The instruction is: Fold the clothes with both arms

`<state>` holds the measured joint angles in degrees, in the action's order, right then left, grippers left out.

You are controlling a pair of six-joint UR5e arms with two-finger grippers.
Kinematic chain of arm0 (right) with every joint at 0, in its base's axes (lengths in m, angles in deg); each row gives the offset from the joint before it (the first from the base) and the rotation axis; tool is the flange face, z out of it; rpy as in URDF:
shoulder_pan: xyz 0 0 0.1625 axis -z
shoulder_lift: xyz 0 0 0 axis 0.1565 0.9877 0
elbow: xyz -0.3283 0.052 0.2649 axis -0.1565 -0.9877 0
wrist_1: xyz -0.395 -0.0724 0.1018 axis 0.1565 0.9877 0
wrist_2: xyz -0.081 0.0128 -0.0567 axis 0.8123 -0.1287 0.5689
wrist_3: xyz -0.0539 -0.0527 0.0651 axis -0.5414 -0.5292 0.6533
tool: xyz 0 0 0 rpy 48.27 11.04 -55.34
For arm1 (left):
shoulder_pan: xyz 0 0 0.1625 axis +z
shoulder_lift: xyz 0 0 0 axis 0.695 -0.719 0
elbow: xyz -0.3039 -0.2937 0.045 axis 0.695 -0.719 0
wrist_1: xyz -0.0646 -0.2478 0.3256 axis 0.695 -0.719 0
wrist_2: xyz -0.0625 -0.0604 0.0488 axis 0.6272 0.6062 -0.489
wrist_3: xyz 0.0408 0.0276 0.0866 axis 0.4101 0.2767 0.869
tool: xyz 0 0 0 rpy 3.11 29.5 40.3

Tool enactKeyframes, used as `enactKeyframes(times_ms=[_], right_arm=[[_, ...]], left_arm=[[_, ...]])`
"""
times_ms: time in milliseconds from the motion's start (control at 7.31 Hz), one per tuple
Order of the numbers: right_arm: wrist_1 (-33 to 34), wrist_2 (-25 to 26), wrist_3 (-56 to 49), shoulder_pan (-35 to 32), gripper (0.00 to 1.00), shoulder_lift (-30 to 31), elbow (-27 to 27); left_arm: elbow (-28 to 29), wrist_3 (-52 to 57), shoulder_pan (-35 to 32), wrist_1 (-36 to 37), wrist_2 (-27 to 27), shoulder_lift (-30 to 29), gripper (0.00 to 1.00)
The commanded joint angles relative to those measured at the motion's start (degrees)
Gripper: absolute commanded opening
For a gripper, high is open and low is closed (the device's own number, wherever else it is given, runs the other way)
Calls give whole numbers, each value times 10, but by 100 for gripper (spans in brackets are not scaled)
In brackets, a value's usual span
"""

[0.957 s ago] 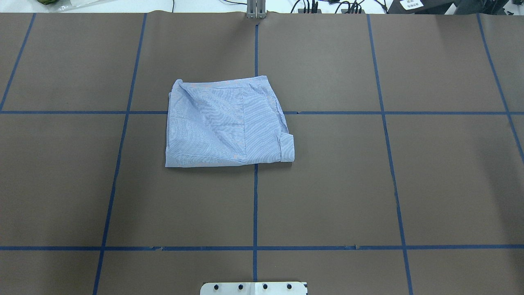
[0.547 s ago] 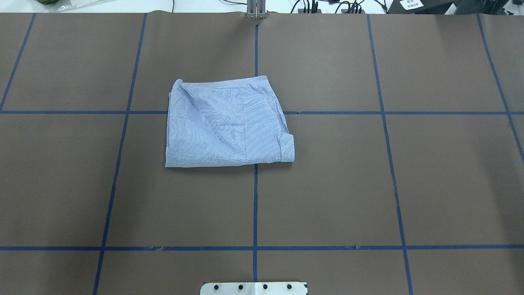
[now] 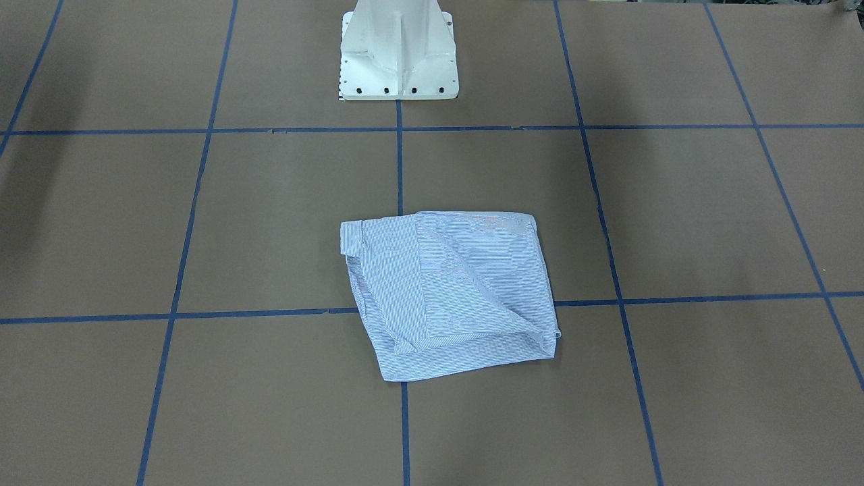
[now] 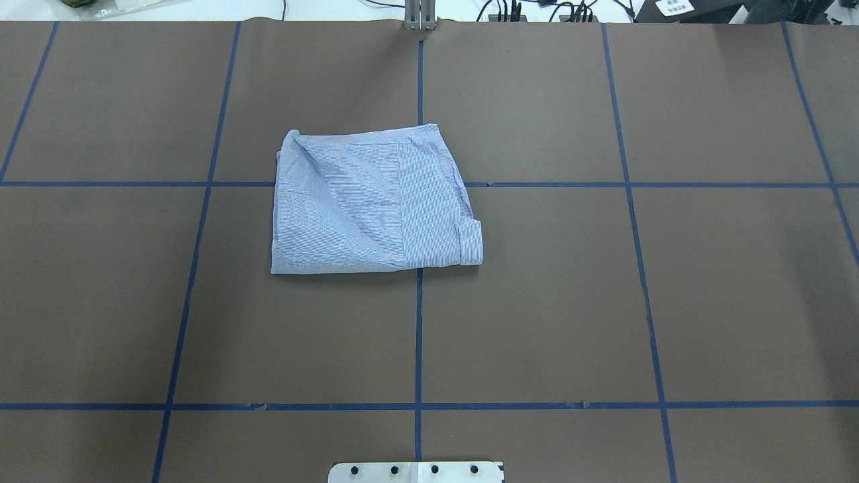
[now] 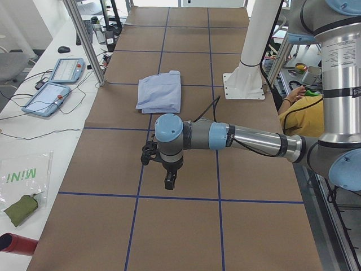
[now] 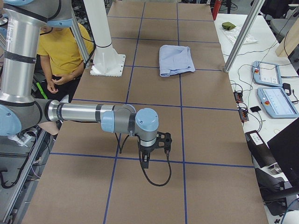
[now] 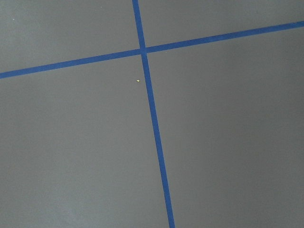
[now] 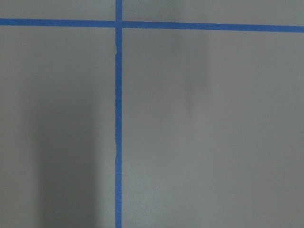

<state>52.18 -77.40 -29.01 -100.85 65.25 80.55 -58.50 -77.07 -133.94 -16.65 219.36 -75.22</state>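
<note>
Lying flat on the brown table [image 4: 604, 302], the light blue striped shirt [image 4: 372, 201] is folded into a compact, roughly square bundle covering a crossing of blue tape lines [image 4: 418, 335]. The left gripper [image 5: 170, 179] and the right gripper [image 6: 145, 161] hang over bare table toward opposite ends, both well apart from the shirt; whether their jaws are parted or closed cannot be told.

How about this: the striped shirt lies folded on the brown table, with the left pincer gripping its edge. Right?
No. The shirt lies folded on the brown table, but the left pincer is not on its edge: the exterior left view shows it hanging over bare table, apart from the shirt.
</note>
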Motion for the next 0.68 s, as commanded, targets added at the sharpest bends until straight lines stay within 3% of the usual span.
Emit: enactKeyframes(times_ms=[0, 547], right_arm=[[0, 0, 0, 0, 100, 0, 0], [-1, 0, -4, 0, 100, -3, 3]], left_arm=[[5, 0, 0, 0, 1, 0, 100], [8, 0, 0, 0, 0, 0, 100]])
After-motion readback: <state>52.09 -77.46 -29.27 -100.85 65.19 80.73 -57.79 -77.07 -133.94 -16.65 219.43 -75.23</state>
